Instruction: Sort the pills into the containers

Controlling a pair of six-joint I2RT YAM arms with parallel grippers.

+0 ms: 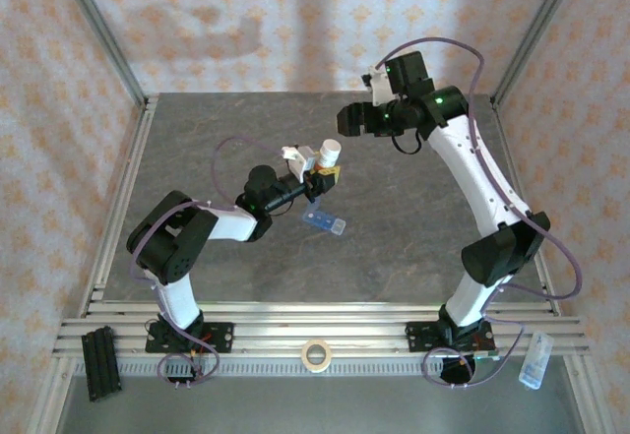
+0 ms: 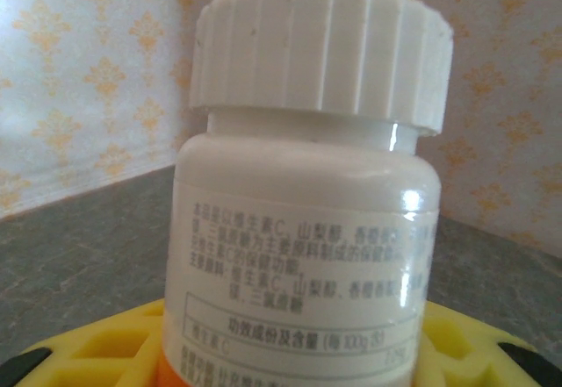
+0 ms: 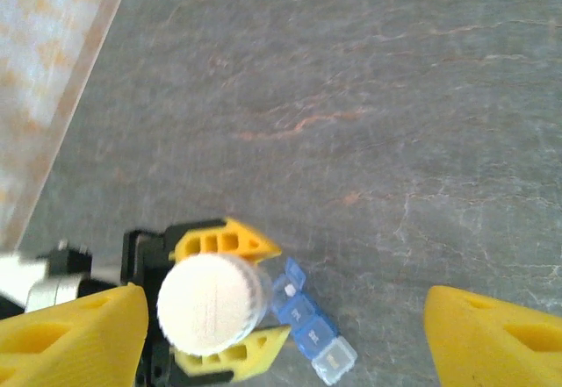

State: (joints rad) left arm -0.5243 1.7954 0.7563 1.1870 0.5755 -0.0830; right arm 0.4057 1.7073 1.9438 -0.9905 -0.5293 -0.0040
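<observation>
A white-capped pill bottle (image 1: 328,151) with a printed white label (image 2: 307,194) is held upright above the table, my left gripper (image 1: 324,174) shut on its lower body. Its yellow fingers (image 3: 224,242) flank the bottle cap (image 3: 211,304) in the right wrist view. The containers, a small blue pill-organiser strip (image 1: 325,221), lie on the table just beside the bottle. One end lid stands up, and a small white pill (image 3: 287,290) sits in that compartment. My right gripper (image 3: 283,317) hovers above the cap, open wide, with nothing between its fingers (image 3: 79,339).
The grey stone-patterned table (image 1: 217,139) is ringed by a metal frame and patterned walls. On the front rail lie a tape roll (image 1: 315,355), a black block (image 1: 100,360) at the left and a clear plastic item (image 1: 533,360) at the right.
</observation>
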